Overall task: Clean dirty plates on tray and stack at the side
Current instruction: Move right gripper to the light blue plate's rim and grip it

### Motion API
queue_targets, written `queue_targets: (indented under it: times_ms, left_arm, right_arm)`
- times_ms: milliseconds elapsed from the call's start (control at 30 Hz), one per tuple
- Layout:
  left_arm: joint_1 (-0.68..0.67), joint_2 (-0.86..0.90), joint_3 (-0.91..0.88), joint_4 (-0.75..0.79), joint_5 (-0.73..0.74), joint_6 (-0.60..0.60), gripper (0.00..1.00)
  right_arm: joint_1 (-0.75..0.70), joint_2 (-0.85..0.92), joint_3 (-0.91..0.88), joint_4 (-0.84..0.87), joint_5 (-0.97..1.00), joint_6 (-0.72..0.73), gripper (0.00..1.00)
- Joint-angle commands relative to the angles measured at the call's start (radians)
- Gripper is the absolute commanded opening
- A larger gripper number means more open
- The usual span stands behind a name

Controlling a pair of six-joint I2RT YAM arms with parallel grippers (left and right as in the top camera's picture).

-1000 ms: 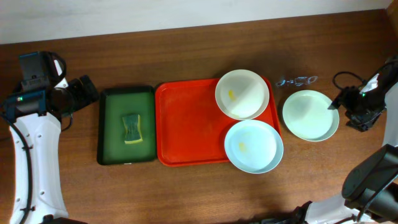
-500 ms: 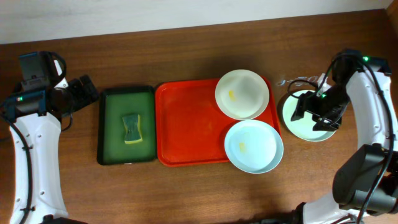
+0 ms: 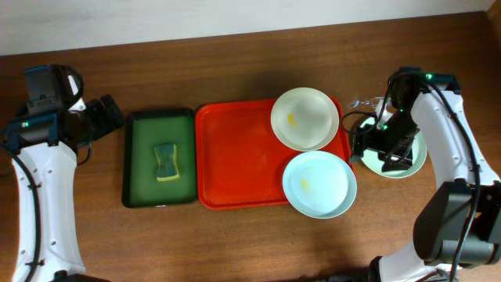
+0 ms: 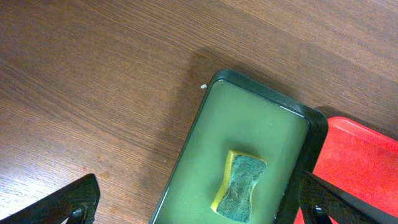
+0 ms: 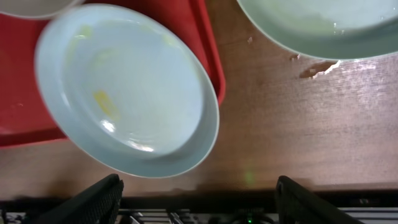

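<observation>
The red-orange tray (image 3: 235, 157) lies mid-table. A cream-white plate (image 3: 305, 117) with a yellow smear sits on its far right corner. A pale blue plate (image 3: 319, 184) with a yellow smear sits on its near right corner and overhangs the rim; it also shows in the right wrist view (image 5: 124, 93). A mint plate (image 3: 411, 149) lies on the table right of the tray. My right gripper (image 3: 368, 147) is open and empty over that plate's left edge, next to the blue plate (image 5: 199, 202). My left gripper (image 3: 108, 119) is open and empty, left of the green tray (image 4: 199, 208).
A dark green tray (image 3: 159, 157) holding a yellow-green sponge (image 3: 165, 161) stands left of the red tray; both show in the left wrist view, tray (image 4: 261, 106) and sponge (image 4: 241, 186). Water drops (image 3: 372, 102) lie on the table behind the mint plate.
My right arm has swung left from the table's right edge, across the mint plate, toward the red tray. The left arm and the plates have not moved.
</observation>
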Motion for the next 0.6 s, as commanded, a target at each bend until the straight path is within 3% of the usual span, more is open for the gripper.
queue_targets:
  times_ms: [0,67,233,467,533,567]
  left_arm:
    - [0.004,-0.006,0.006,-0.002,0.010,-0.006,0.99]
    - [0.004,-0.006,0.006,-0.002,0.010,-0.006,0.99]
    - [0.004,-0.006,0.006,-0.002,0.010,-0.006,0.99]
    - [0.004,-0.006,0.006,-0.002,0.010,-0.006,0.99]
    - [0.004,-0.006,0.006,-0.002,0.010,-0.006,0.99]
    - [0.004,-0.006,0.006,-0.002,0.010,-0.006,0.99]
  right_arm:
    - [0.009,-0.014,-0.059,0.024,0.027,-0.007,0.79]
    - [0.009,-0.014,-0.105,0.063,0.027,-0.007,0.75]
    - [0.009,-0.014,-0.243,0.193,0.026,-0.006,0.48]
    - [0.009,-0.014,-0.370,0.314,0.026,0.084,0.31]
    - [0.009,-0.014,-0.374,0.315,0.014,0.084,0.14]
    - [0.009,-0.014,-0.374,0.315,0.011,0.084,0.11]
